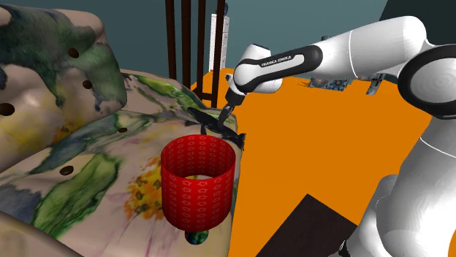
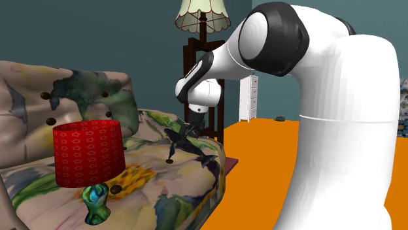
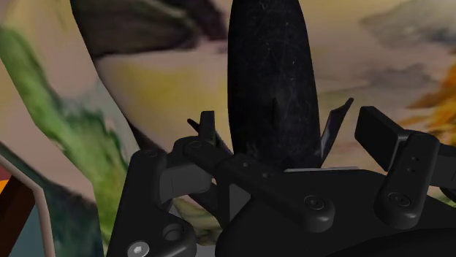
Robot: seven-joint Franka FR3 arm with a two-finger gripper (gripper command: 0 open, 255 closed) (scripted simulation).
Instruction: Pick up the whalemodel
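Gripper (image 3: pixel 294 130), all black, two-finger: poised directly over the task's thing. Its fingers (image 3: pixel 380 131) are spread apart, patterned fabric shows between pad and body, and nothing is clasped.

Whale model (image 3: pixel 270 80), black, slim, small side fins: lies on the sofa seat immediately under the gripper, its body passing between the fingers. The long axis runs crosswise to the line joining the fingers, so the narrow width, not the length, faces the closing direction. Judgement: the alignment suits a straight descent and a squeeze across the body. The fins flanking the body are what might foul a pad.

Sofa (image 1: pixel 95 146), floral print in green, yellow and cream: bears the whale near the seat's front edge.

Table lamp, red shade (image 1: pixel 197 182) on a blue-green base (image 2: pixel 97 202): stands on the seat well apart from the whale, nearer the shoulder camera and clear of the arm's path.

Orange floor (image 1: pixel 314 146): beyond the sofa edge.

Dark wooden stand (image 2: pixel 203 59) with pale lampshade (image 2: pixel 203 13), and white drawer unit (image 2: pixel 250 98): well apart from the whale, against the teal wall.
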